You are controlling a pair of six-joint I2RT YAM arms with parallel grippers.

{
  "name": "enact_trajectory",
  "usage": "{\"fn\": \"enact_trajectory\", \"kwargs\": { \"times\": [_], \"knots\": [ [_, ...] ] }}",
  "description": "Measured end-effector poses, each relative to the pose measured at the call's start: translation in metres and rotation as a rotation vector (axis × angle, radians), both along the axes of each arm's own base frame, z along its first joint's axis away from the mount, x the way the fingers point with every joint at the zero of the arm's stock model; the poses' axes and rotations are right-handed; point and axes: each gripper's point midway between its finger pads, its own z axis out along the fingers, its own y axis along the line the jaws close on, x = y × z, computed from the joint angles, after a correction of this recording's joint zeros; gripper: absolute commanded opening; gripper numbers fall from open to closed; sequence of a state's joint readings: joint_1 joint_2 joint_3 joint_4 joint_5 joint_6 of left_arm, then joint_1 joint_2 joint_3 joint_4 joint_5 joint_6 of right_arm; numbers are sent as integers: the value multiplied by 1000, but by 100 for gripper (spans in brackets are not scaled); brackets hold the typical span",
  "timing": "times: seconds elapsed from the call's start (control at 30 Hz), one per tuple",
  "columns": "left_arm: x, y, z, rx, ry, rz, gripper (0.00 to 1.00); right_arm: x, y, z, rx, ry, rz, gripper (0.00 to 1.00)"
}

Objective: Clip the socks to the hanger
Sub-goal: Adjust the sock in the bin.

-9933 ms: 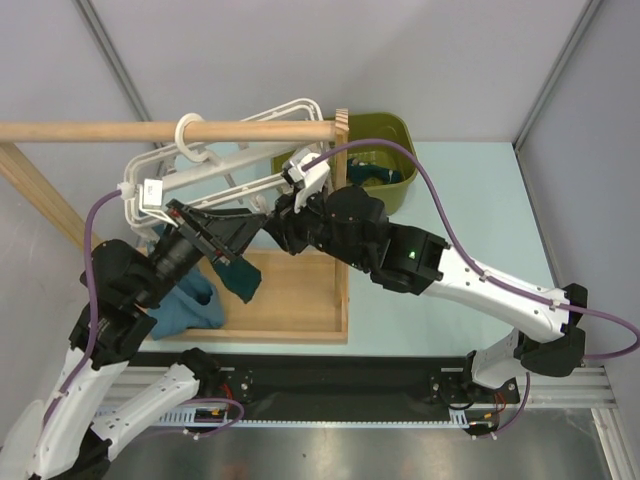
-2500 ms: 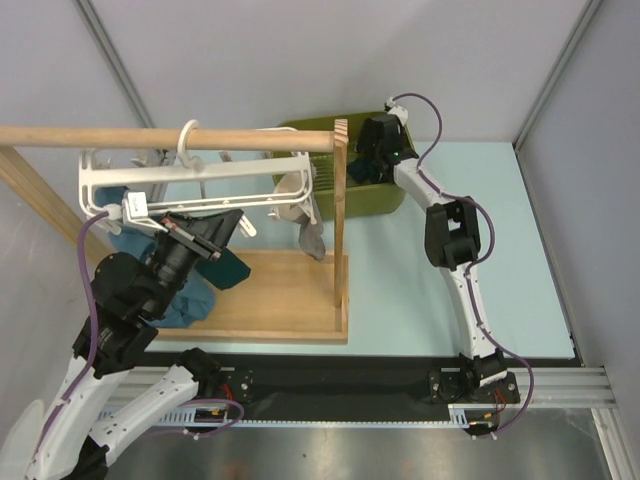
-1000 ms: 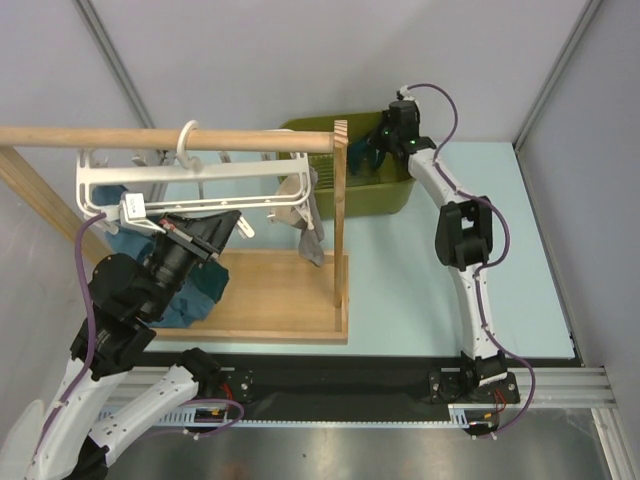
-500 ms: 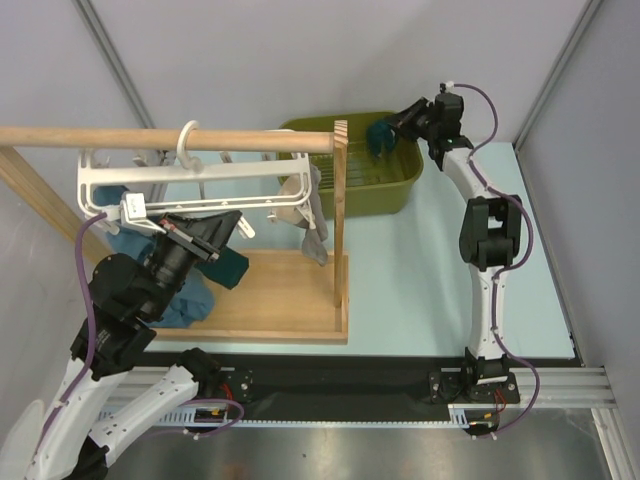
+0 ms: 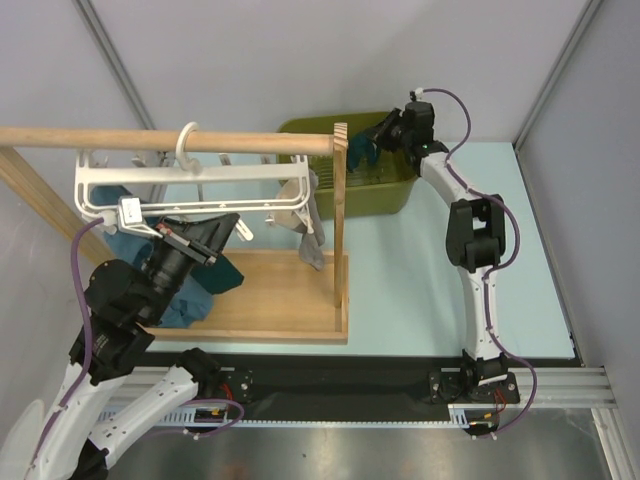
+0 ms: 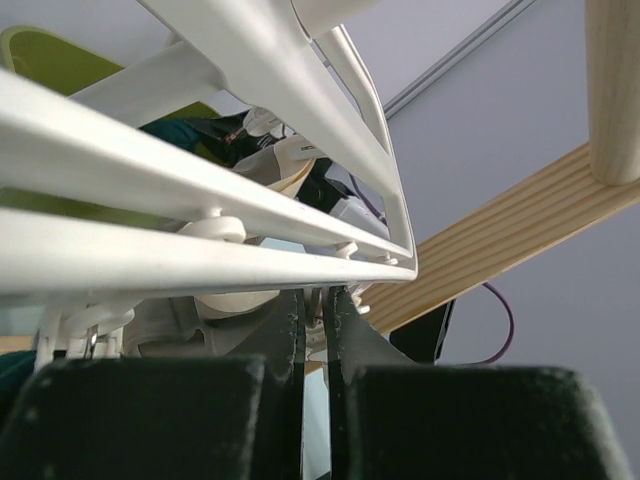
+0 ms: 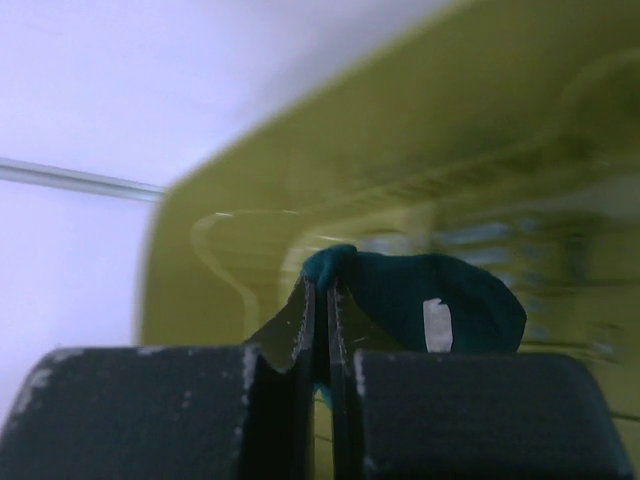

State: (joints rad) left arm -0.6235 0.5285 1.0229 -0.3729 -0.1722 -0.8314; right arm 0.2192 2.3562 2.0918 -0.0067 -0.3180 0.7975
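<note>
Pale-blue tabletop [image 5: 420,270] at the back: over its green basket [image 5: 395,195] your right pincer [image 5: 385,132] grips a teal sock [image 5: 358,152] — swung left toward the wooden post [image 5: 340,220] since a moment ago. Your left pincer [image 5: 232,228] stays clenched just beneath the white hanger [image 5: 190,180].

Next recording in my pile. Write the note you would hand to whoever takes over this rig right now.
Left hand: shut, just under the hanger, which hangs on the wooden rod; nothing clearly gripped.
Right hand: shut on a teal sock, held over the green basket.
Done: a pale sock appears clipped at the hanger's right end. Other teal socks sit below the hanger; clipped or not, cannot tell.
Left: bring the held sock to the hanger and clip it.
</note>
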Motion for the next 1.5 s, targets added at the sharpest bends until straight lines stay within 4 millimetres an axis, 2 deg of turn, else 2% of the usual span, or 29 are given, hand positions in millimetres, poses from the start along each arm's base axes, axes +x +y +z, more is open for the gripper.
{"fn": "enact_trajectory", "kwargs": {
  "times": [0.07, 0.13, 0.27, 0.37, 0.4, 0.47, 0.57, 0.6, 0.8, 1.0, 1.17, 1.3, 1.5],
  "knots": [
    [0, 0, 0, 0, 0, 0, 0, 1, -7, -19, -70, 25, -32, 6],
    [0, 0, 0, 0, 1, 0, 0, 1, -17, -36, -143, 50, -62, 11],
    [0, 0, 0, 1, 2, 0, 0, -1, -34, -56, -280, 79, -100, 16],
    [0, 0, -1, 1, 2, 0, 0, -1, -44, -63, -357, 86, -120, 27],
    [0, 0, -1, 2, 2, 0, 0, -1, -47, -65, -387, 87, -123, 35],
    [0, 0, -1, 1, 2, 0, 0, -1, -50, -67, -433, 85, -119, 48],
    [0, 0, -1, 1, 2, 0, 0, -3, -52, -67, -503, 79, -117, 61],
    [0, 0, -1, 1, 2, 0, 0, -3, -51, -65, -526, 72, -116, 68],
    [0, 0, -1, 2, 3, 0, 0, -3, -38, -49, -639, -12, -81, 82],
    [0, 0, -1, 3, 3, 0, 0, -7, -16, -42, -686, -86, 28, 84],
    [-2, 1, 0, 2, 2, 0, 0, -5, -12, -38, -730, -123, 45, 86],
    [-4, 3, 0, 0, 0, 1, 0, -3, -12, -32, -745, -148, 51, 82],
    [-5, 4, 0, -2, -1, 1, 0, -5, 6, -35, -698, -183, 145, 80]
  ]
}}
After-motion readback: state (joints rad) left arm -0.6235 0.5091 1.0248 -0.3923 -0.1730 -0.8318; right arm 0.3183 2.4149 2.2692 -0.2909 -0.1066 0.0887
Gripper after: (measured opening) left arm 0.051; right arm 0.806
